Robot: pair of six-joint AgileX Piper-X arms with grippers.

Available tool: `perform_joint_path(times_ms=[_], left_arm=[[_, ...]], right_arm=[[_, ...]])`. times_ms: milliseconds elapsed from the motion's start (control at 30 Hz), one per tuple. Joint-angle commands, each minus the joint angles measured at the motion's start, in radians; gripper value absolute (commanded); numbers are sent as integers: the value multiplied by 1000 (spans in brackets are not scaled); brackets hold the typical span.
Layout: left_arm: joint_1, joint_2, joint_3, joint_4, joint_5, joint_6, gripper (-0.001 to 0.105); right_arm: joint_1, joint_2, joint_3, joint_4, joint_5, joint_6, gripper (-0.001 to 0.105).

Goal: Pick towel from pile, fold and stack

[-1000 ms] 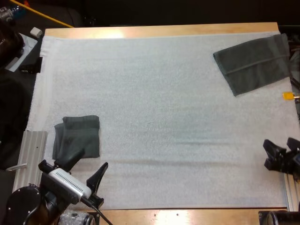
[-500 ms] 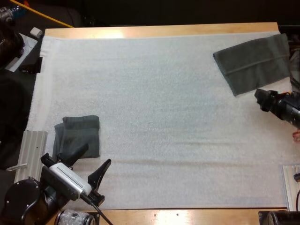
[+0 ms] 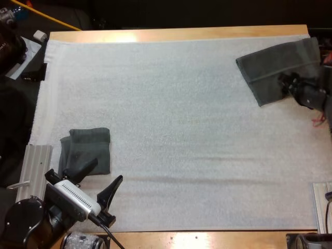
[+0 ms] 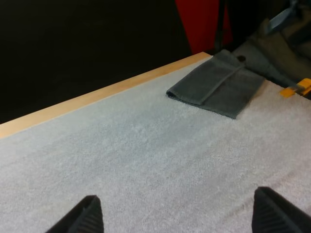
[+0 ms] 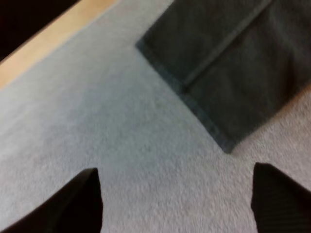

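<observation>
The spread towel [image 3: 275, 70], dark grey-green with a stitched band across it, lies flat and at a slant at the far right corner of the white mat [image 3: 181, 104] in the high view. The mat covers most of the wooden surface [image 3: 181, 33]. Our right fingers [image 3: 288, 83] hang over that towel's near edge, towards its right end. From this view alone we cannot tell how they stand. The folded towel [image 3: 85, 150] rests well apart from it at the near left of the mat, a rough square with one rumpled side. Our left fingers [image 3: 111, 188] are spread wide just on the near side of the folded towel. One tip is over its near edge and the other is over bare mat.

In the left wrist view our left fingers [image 4: 80, 218] stand apart over bare mat [image 4: 146, 160], clear of everything. Far across the mat lies the spread towel [image 4: 216, 85], flat and close to the wooden rim.

In the right wrist view our right fingers [image 5: 80, 199] stand apart with only mat between them, gripping nothing. The spread towel [image 5: 228, 63] lies just beyond them. Its near corner points towards the gap between the tips without reaching them. A strip of the wooden surface [image 5: 53, 39] runs beyond the mat.
</observation>
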Motion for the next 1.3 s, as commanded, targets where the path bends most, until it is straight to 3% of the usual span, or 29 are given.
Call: perform_joint_path(times_ms=[0,267,1000,1167,1267], left_arm=[[-5,7,-5,-15,6,-16,62],[-5,17,-4,-14,8,-24,62],[-4,21,-6,15,6,-36,62],[-4,23,-6,16,8,-36,62],[-5,19,-5,18,9,-37,62]], right_arm=[[18,143,-45,-27,44,57,63],[34,358,-101,-96,96,138,63],[36,602,-83,-295,52,319,62],[34,617,-89,-303,56,322,56],[35,623,-89,-307,49,324,40]])
